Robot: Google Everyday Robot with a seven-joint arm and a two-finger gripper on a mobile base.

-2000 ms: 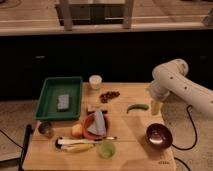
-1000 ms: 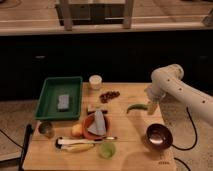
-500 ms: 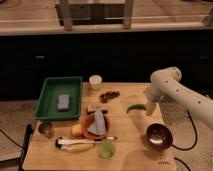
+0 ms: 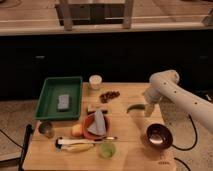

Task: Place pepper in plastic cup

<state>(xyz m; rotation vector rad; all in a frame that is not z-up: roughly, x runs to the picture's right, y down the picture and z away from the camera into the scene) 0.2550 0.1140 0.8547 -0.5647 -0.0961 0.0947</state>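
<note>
Pepper (image 4: 135,107) lies on the table (image 4: 50,155) toward its right edge, behind the brown bowl (image 4: 159,135). The gripper (image 4: 148,111) hangs just beside the pepper's right end; whether it is clenched or released cannot be told.

Dim warm light; gripper (image 4: 148,111) just rt of pepper (image 4: 135,107)

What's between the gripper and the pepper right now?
Nothing in the camera view: the gripper hangs close beside the pepper, with at most a sliver of bare table between.
</note>
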